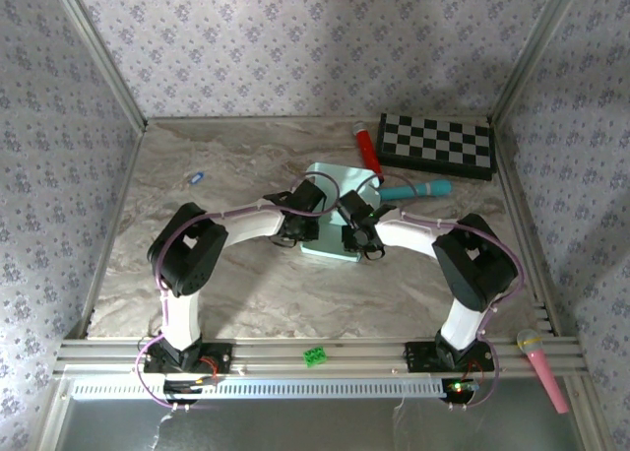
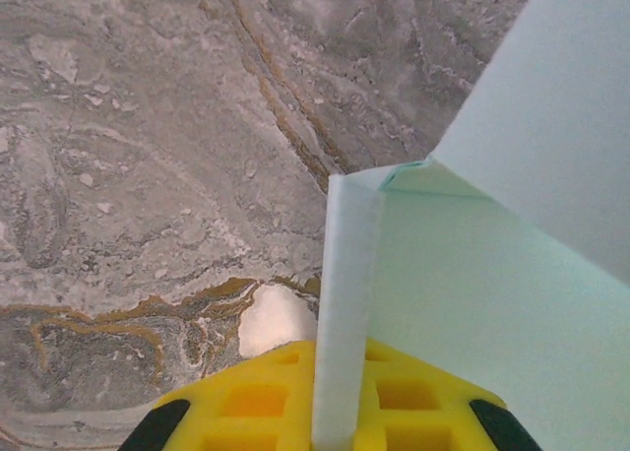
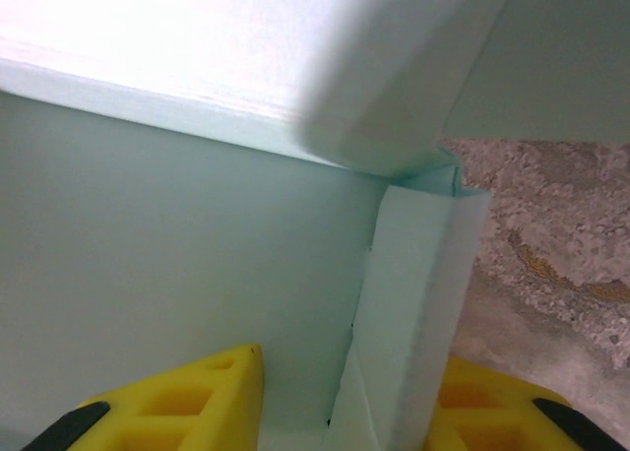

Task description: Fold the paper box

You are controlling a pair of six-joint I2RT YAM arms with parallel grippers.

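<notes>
You have in view one pale mint-green card paper box (image 1: 340, 180), one black-and-white checkerboard (image 1: 436, 144), three stick-shaped toys, namely one red plastic toy (image 1: 366, 148), one teal-blue toy microphone (image 1: 418, 189) and one pink toy microphone (image 1: 542, 368), one small blue object (image 1: 196, 177) and one small green block (image 1: 315, 354)
</notes>
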